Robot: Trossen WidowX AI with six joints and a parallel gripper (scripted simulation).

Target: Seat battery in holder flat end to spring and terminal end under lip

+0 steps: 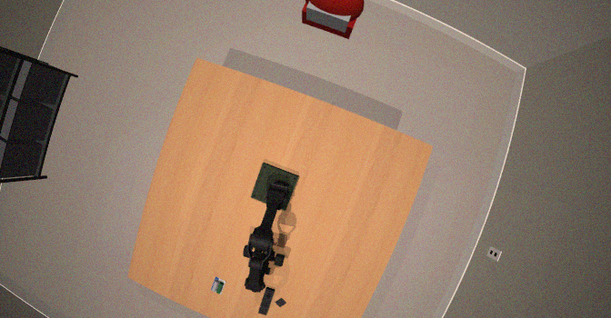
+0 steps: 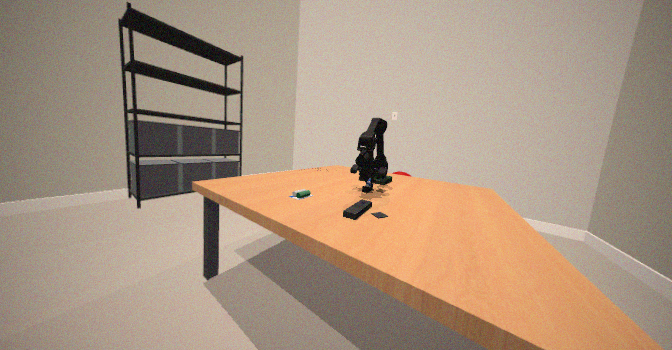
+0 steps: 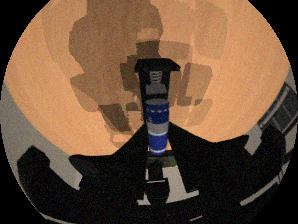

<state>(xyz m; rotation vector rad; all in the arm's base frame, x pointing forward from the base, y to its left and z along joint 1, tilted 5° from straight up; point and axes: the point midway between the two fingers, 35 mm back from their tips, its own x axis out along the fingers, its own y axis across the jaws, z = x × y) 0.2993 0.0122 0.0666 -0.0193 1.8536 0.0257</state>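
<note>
My gripper (image 3: 156, 125) (image 2: 369, 181) is shut on the blue battery (image 3: 158, 127) (image 2: 369, 183), which has a silver band. The battery's grey end points toward the holder's spring. The black holder (image 3: 157, 64) (image 2: 367, 189) stands on the table under the gripper. Its coiled spring (image 3: 155, 76) shows just beyond the battery's grey end, with a gap between them in the wrist view. The battery overlaps the holder's channel there; whether it touches the floor of the channel I cannot tell. The lip end is hidden behind the battery and fingers. In the top view the arm hides battery and holder.
A black oblong block (image 1: 266, 301) (image 2: 357, 209) and a small dark square (image 1: 281, 302) (image 2: 379, 215) lie near the table's front edge. A green and white item (image 1: 218, 285) (image 2: 301, 193) lies to their left. The arm stands on a dark green base plate (image 1: 261, 190).
</note>
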